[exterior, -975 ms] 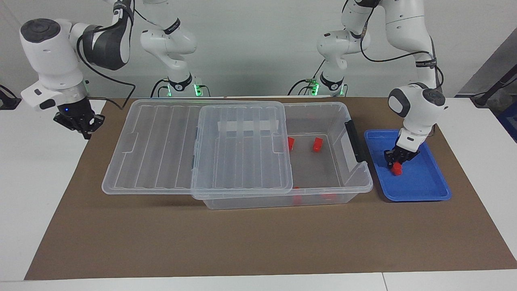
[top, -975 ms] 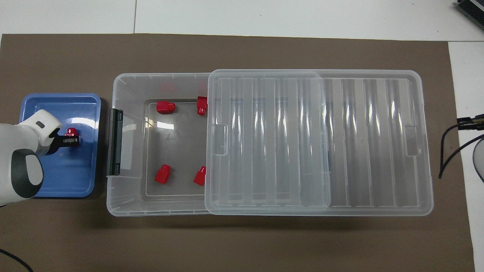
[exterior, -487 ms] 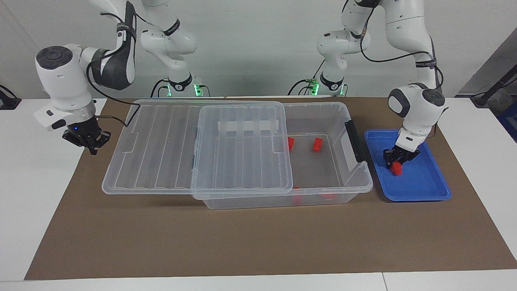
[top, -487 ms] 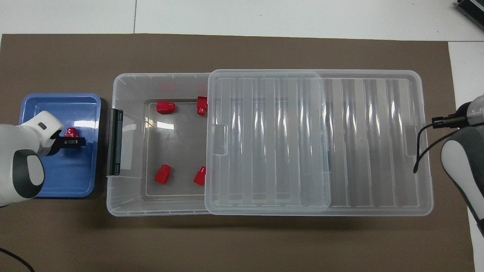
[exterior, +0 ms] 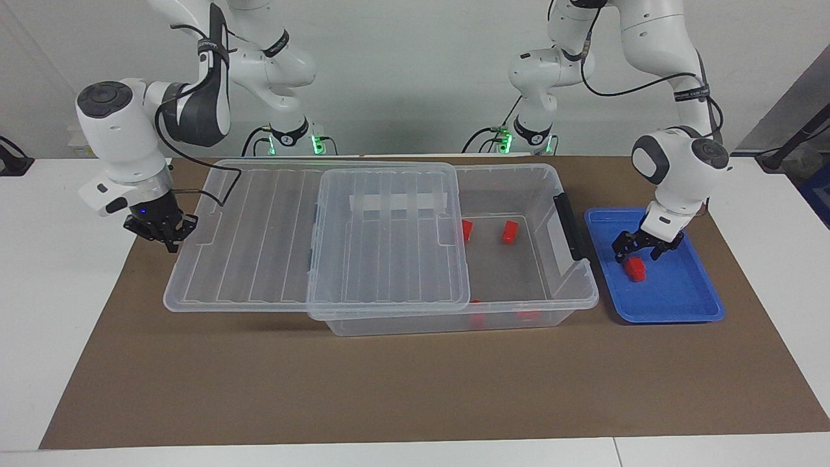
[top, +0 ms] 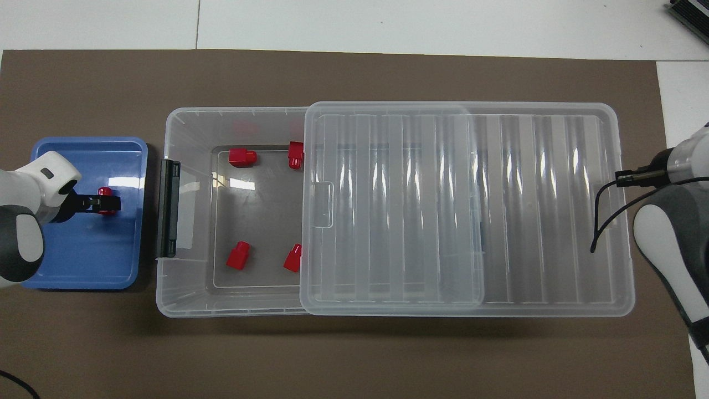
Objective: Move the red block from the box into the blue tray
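Observation:
A red block (exterior: 637,269) lies in the blue tray (exterior: 681,305) at the left arm's end of the table. My left gripper (exterior: 639,251) is open just above the block, its fingers apart on either side. In the overhead view the block (top: 107,200) shows at the gripper (top: 101,204) tips, in the tray (top: 88,260). The clear box (exterior: 564,285) stands mid-table with its lid (exterior: 259,233) slid toward the right arm's end. My right gripper (exterior: 162,235) hangs low at the lid's outer end.
Several more red blocks (top: 242,157) (top: 239,255) lie in the uncovered part of the box (top: 188,299), by its black handle (top: 168,208). The lid (top: 471,205) covers the remainder. A brown mat (exterior: 389,389) lies under everything.
My left gripper has opened and risen off the red block, which stays in the tray. My right arm has swung in toward the lid's outer end.

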You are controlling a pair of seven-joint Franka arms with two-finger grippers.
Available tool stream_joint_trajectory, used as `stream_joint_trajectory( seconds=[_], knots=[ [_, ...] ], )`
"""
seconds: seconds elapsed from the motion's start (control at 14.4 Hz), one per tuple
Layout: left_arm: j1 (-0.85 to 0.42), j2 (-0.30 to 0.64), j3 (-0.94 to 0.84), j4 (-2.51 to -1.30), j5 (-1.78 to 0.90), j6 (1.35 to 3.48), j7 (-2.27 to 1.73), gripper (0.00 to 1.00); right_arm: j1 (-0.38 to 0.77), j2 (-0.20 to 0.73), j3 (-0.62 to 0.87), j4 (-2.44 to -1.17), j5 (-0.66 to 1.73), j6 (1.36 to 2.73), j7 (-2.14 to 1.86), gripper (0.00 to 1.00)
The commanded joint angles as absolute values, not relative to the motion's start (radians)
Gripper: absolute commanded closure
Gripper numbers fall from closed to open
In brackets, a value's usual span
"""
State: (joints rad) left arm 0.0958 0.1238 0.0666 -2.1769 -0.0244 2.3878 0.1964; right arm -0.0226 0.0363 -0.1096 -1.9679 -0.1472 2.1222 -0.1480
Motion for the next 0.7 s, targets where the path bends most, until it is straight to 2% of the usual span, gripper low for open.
stream_joint_trajectory(
  seconds=[0.0, 0.35, 0.63],
  knots=[
    [0.083, 0.065, 0.075, -2.146, -0.038, 2.280, 0.213, 0.00, 0.003, 0.020, -0.109, -1.993, -0.121, 2.143, -0.146, 1.00],
    [0.083, -0.015, 0.068, -2.044, -0.038, 2.057, 0.213, 0.00, 0.052, 0.020, -0.109, -1.993, -0.084, 2.138, -0.144, 1.00],
    [0.083, -0.103, 0.063, -2.008, -0.038, 1.942, 0.212, 0.00, 0.103, 0.024, -0.109, -1.993, -0.052, 2.138, -0.130, 1.00]
  ],
)
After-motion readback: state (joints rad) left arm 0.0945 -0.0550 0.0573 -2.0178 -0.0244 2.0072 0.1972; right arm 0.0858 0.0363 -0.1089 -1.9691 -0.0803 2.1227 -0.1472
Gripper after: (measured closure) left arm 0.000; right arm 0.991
